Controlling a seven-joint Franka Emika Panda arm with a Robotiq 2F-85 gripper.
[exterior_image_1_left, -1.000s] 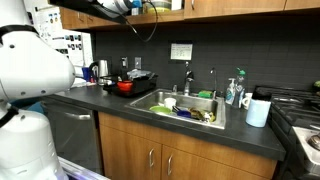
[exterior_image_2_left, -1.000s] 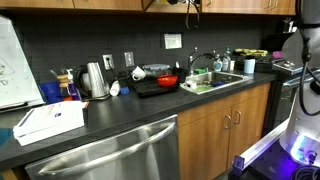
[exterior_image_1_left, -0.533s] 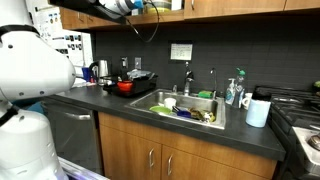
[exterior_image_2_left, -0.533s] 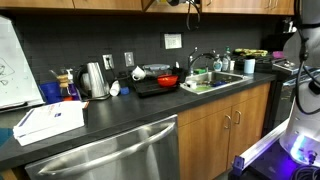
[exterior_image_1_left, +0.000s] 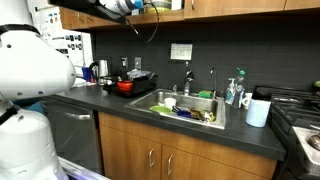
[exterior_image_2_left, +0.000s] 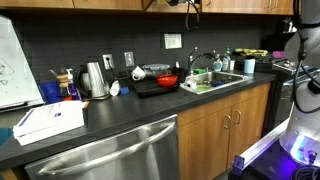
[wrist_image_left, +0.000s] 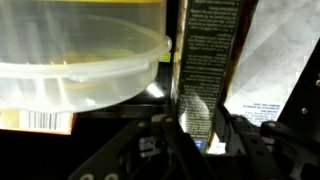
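Wrist view shows the tall narrow dark packet with white print (wrist_image_left: 205, 55) standing upright between the two fingers of the tool (wrist_image_left: 196, 132). The tool is drawn in narrow and clamps the packet's upper part. The packet sits on a shelf inside the upper wooden cabinet (exterior_image_1_left: 225, 8), high above the dark desk (exterior_image_1_left: 115, 108). In both exterior views the white robot arm (exterior_image_1_left: 100, 8) reaches up to that cabinet, and the top edge of the picture cuts off most of the tool.

The grasp looks made, so the step in hand appears to be securing the packet. Drawing it out would call for a straight pull back, kept level and upright, because the neighbours crowd it. On one side, the rim of a round translucent plastic tub with a lid (wrist_image_left: 80, 50) comes very near the packet, though I cannot tell whether they touch. On the opposite side, a white crinkled paper bag (wrist_image_left: 280, 60) stands just beside it. A sideways swing could drag either one along.

Down on the desk, the red pot (exterior_image_1_left: 125, 87), the steel sink (exterior_image_1_left: 185, 105) and the metal kettle (exterior_image_2_left: 95, 80) are well apart from all this.
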